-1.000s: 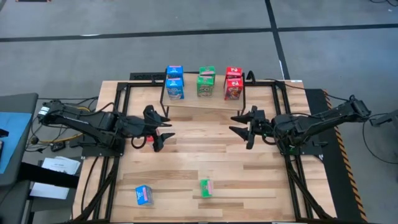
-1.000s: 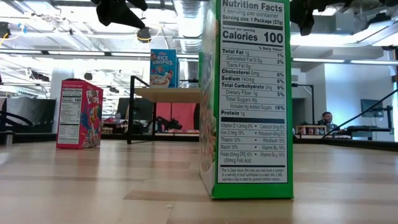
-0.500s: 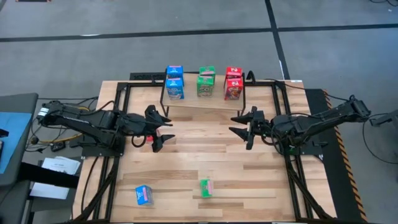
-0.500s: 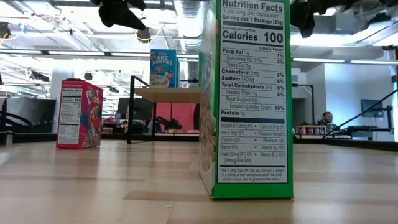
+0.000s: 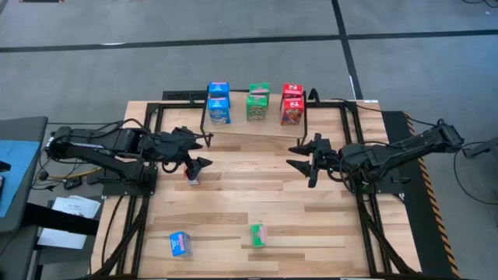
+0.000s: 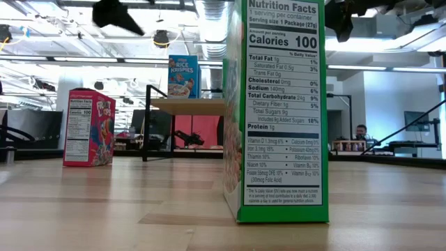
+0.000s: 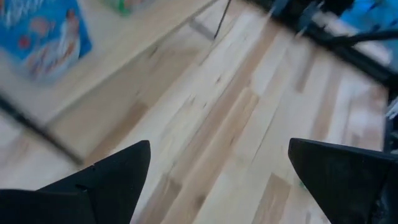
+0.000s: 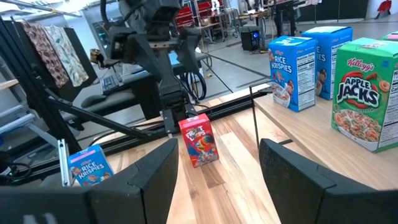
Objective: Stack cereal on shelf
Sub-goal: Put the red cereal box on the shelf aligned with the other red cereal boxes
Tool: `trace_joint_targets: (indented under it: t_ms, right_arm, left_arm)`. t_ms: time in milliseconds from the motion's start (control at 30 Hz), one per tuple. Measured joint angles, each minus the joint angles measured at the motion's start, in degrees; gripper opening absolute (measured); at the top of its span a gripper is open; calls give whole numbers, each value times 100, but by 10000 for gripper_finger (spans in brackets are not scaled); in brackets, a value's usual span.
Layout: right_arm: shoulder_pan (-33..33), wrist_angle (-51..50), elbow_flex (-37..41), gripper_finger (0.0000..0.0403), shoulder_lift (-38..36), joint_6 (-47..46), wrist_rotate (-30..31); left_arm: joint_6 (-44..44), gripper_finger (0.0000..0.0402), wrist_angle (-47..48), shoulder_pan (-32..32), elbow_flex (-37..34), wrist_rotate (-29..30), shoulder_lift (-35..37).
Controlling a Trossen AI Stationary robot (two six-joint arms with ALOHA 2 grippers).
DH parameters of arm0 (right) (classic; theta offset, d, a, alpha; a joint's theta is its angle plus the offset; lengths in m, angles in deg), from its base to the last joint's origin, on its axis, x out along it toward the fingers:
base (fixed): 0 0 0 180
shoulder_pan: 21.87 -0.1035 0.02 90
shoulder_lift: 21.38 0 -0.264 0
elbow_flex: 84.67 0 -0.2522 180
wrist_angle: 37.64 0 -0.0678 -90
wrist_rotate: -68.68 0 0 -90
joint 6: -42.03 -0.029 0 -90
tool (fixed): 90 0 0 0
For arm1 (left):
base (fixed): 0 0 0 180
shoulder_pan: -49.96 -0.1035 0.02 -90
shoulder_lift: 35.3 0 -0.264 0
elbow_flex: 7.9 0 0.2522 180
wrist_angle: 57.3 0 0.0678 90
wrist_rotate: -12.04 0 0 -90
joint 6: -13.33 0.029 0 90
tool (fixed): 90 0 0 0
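Red cereal box (image 5: 192, 176) stands upright on the table near the shelf (image 5: 253, 127), directly under your left gripper (image 5: 198, 155), whose fingers are spread wide and empty. You appear to be lining up a pick: lower and close. Right gripper (image 5: 301, 155) waits nearby, parted, empty. The right wrist view and the low view show its front.

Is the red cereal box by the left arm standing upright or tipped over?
Upright. The red cereal box stands on its base on the table, its label reading level.
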Motion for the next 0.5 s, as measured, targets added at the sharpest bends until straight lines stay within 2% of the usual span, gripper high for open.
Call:
trace_joint_targets:
  t_ms: [67, 267, 500]
  right_arm:
    - [0, -44, 0, 249, 0, 0, -2]
    - [0, -164, 0, 249, -2, 0, -4]
    - [0, -215, 0, 249, -1, -2, -4]
  left_arm:
    - [-310, 371, 362, 2, 0, 10, -4]
    - [-2116, 371, 1668, 25, -120, 271, -3]
    - [-2919, 371, 1778, 50, -634, 192, -2]
